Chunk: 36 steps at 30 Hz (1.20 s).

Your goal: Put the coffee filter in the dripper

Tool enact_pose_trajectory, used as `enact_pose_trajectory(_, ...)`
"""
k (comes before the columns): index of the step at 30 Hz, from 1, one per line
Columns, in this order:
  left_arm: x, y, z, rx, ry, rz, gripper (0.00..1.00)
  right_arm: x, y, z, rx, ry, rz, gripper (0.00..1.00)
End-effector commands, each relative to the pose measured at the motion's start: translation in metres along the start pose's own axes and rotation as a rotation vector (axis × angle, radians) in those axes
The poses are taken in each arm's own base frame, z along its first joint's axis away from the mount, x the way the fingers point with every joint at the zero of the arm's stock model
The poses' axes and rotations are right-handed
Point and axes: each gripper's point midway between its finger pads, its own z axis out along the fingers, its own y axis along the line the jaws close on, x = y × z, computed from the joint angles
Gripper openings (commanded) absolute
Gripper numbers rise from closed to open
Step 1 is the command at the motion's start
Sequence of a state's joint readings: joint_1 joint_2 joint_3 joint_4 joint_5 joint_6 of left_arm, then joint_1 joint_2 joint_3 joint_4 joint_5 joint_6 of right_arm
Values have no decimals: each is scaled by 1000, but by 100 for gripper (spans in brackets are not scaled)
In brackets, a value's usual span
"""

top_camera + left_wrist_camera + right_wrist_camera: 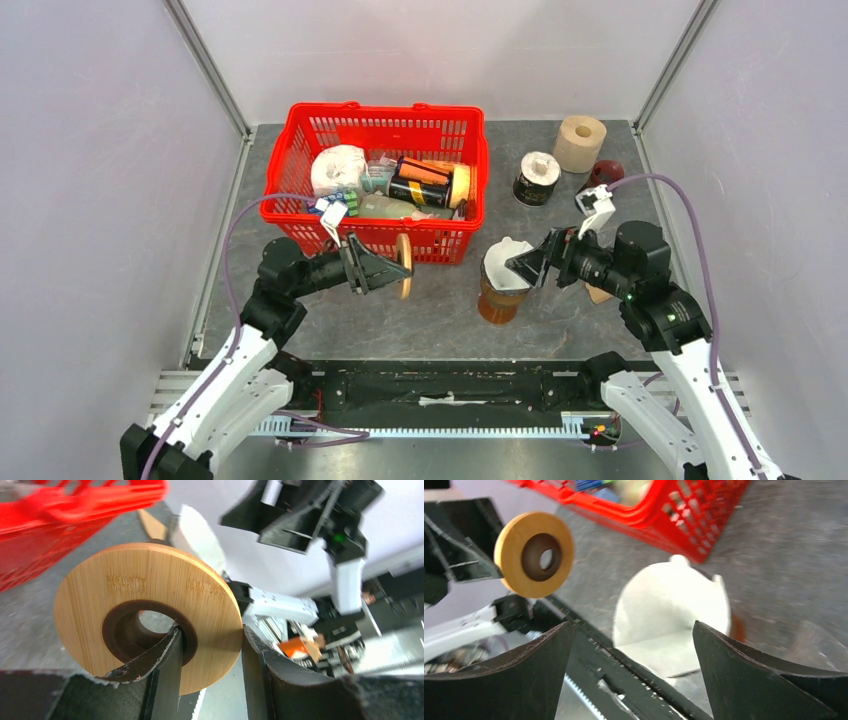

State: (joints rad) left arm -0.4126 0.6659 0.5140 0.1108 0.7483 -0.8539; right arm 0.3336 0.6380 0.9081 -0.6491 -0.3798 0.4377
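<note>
A white paper coffee filter (pixel 505 262) stands in the mouth of an amber glass vessel (pixel 497 303) at the middle of the table (pixel 420 320), its cone open and one edge rising above the rim. The paper looks feather-light, soft and easily creased. By that judgement it wants a gentle pinch on the upper edge or seam, not a squeeze across the cone, which could flatten or tear it. The glass below looks smooth and breakable, and a sideways nudge could tip it.

The right gripper (pixel 525 265) hangs just beside the filter with its jaws spread as wide as they go, holding nothing. In its wrist view the filter (pixel 671 605) lies between and beyond the two fingers; whether they touch the paper cannot be told.

To the left, the left gripper (pixel 385 270) is clamped about halfway on a wooden ring (pixel 404 266), one finger through the dark centre hole and the other on the outer edge, the ring held upright above the table.

A red basket (pixel 385 108) packed with groceries sits close behind both, a likely snag for either arm. A paper roll (pixel 580 143) and a dark tin (pixel 537 178) stand well back at right.
</note>
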Motion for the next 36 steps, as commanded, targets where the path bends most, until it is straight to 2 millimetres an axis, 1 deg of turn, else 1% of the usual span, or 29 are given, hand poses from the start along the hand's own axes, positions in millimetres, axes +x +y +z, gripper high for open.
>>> enact_pose_trajectory(1, -7, -83, 0, 346, 47, 189, 2, -1, 53, 2, -330, 41, -38, 97)
enact_pose_trajectory(3, -1, -96, 7, 392, 86, 226, 2, 0, 65, 2, -425, 51, -72, 96)
enact_pose_trajectory(4, 4, -104, 10, 422, 109, 250, 2, 1, 75, -1, -508, 52, -125, 96)
enact_pose_trajectory(6, 14, -113, 19, 455, 173, 282, 2, 7, 90, -11, -661, 46, -271, 97)
enact_pose_trajectory(8, 23, -120, 25, 503, 233, 315, 2, 4, 99, -19, -743, -22, -421, 97)
enact_pose_trajectory(9, 28, -124, 27, 540, 260, 342, 2, 5, 102, -23, -784, -67, -520, 97)
enact_pose_trajectory(10, 32, -127, 26, 575, 285, 376, 2, 10, 101, -27, -816, -112, -671, 97)
enact_pose_trajectory(11, 37, -129, 24, 617, 317, 419, 2, 20, 100, -33, -856, -129, -803, 97)
enact_pose_trajectory(12, 40, -131, 22, 647, 338, 443, 2, 26, 95, -35, -858, -145, -917, 97)
enact_pose_trajectory(14, 44, -134, 18, 693, 352, 495, 2, 26, 96, -42, -862, -155, -1005, 97)
enact_pose_trajectory(15, 45, -134, 17, 706, 355, 513, 2, 29, 100, -46, -905, -150, -1030, 97)
enact_pose_trajectory(17, 50, -136, 14, 741, 374, 538, 2, 32, 107, -52, -1005, -133, -1052, 95)
enact_pose_trajectory(18, 54, -137, 14, 760, 391, 538, 2, 33, 109, -54, -1041, -109, -1035, 94)
enact_pose_trajectory(21, 64, -138, 18, 789, 455, 513, 2, 27, 116, -57, -1117, -86, -1035, 91)
enact_pose_trajectory(23, 67, -135, 23, 778, 482, 508, 2, 24, 119, -58, -1136, -65, -1029, 91)
enact_pose_trajectory(25, 68, -134, 26, 777, 495, 519, 2, 21, 121, -58, -1143, -31, -1005, 89)
enact_pose_trajectory(29, 70, -133, 33, 763, 514, 544, 2, 26, 122, -55, -1158, 17, -1009, 89)
enact_pose_trajectory(30, 70, -130, 35, 737, 527, 541, 2, 25, 123, -55, -1155, 30, -983, 89)
enact_pose_trajectory(32, 69, -118, 41, 643, 546, 591, 2, 22, 123, -53, -1126, 67, -930, 89)
enact_pose_trajectory(33, 62, -113, 46, 582, 530, 664, 2, 18, 124, -50, -1107, 78, -901, 90)
enact_pose_trajectory(34, 56, -107, 48, 514, 534, 716, 2, 14, 123, -45, -1081, 79, -887, 97)
enact_pose_trajectory(35, 50, -100, 51, 441, 536, 755, 2, 9, 123, -41, -1043, 91, -845, 97)
enact_pose_trajectory(36, 41, -99, 52, 395, 530, 820, 2, 0, 121, -31, -969, 80, -818, 97)
